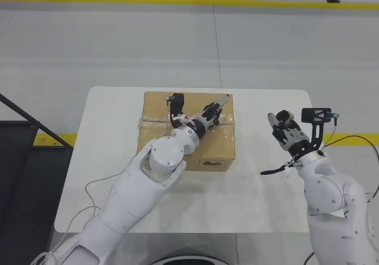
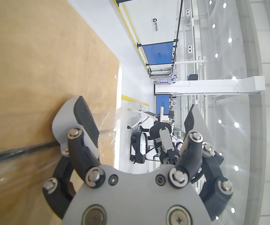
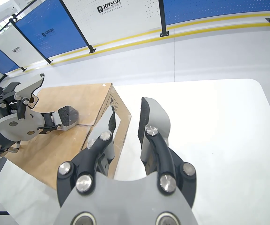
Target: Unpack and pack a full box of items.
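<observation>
Closed, taped flaps [image 1: 155, 106] are concealing whatever the box [image 1: 219, 149] is holding. From above, the left gripper [image 1: 199, 105] and its arm [image 1: 163, 159] are covering the middle of the box top. The left wrist view's edge is cutting off most of the box.

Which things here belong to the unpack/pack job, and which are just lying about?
Job:
- cardboard box, flaps closed, on the table
- left gripper, open, one finger on the box's top seam
- right gripper, part open, above the table beside the box

Not the job:
- white table
- black frame beside the table
- fence panels
- yellow floor line
</observation>
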